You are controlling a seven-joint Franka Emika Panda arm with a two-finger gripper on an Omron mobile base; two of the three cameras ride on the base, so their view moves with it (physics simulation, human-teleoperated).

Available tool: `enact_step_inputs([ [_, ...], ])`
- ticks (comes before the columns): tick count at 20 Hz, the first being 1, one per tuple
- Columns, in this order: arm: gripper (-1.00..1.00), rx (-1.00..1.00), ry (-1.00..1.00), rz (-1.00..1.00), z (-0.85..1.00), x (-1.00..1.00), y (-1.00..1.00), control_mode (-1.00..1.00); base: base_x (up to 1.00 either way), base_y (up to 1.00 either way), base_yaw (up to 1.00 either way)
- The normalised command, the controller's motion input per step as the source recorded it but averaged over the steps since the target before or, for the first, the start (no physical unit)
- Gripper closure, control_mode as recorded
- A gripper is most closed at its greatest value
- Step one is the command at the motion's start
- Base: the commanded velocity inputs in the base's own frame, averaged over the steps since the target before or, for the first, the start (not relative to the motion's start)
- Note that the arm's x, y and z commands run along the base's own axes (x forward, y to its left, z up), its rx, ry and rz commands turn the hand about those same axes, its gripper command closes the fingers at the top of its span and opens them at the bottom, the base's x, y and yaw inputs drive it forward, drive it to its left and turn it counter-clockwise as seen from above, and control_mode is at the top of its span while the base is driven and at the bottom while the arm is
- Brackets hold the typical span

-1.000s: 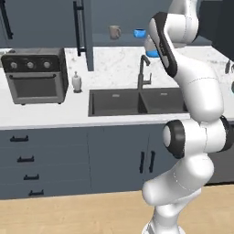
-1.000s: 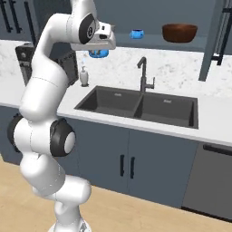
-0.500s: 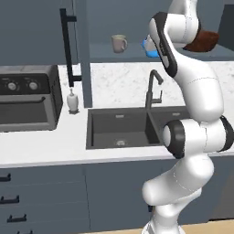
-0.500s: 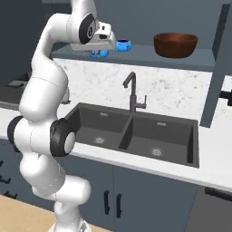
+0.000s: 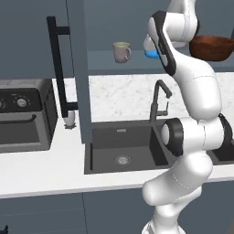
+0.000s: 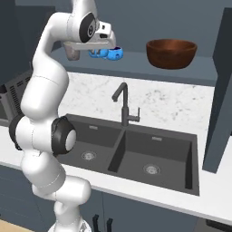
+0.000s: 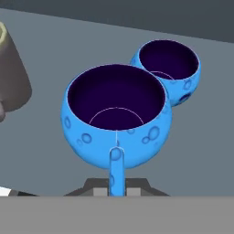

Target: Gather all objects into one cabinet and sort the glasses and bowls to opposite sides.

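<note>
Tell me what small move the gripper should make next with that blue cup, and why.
Probably lower it and let go. The gripper is shut on the nearer blue cup by its handle, over the cabinet shelf beside the second blue cup, well away from the brown bowl.

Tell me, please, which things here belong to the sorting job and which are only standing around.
Belong to the job:
- mug
- near blue cup, its handle in the shut gripper
- far blue cup
- brown bowl
- cabinet shelf

Only standing around:
- sink
- faucet
- toaster oven
</note>
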Motion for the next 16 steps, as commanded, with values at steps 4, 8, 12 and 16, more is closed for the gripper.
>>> enact_step_inputs([
  [4, 1.0, 0.0, 0.0, 0.0, 0.0, 0.0, 0.0, 1.0, 0.44, 0.0, -0.01],
  [8, 1.0, 0.0, 0.0, 0.0, 0.0, 0.0, 0.0, 1.0, 0.26, 0.0, 0.0],
  [12, 1.0, 0.0, 0.0, 0.0, 0.0, 0.0, 0.0, 1.0, 0.15, 0.07, 0.0],
  [16, 1.0, 0.0, 0.0, 0.0, 0.0, 0.04, 0.05, -1.0, 0.05, 0.07, 0.0],
])
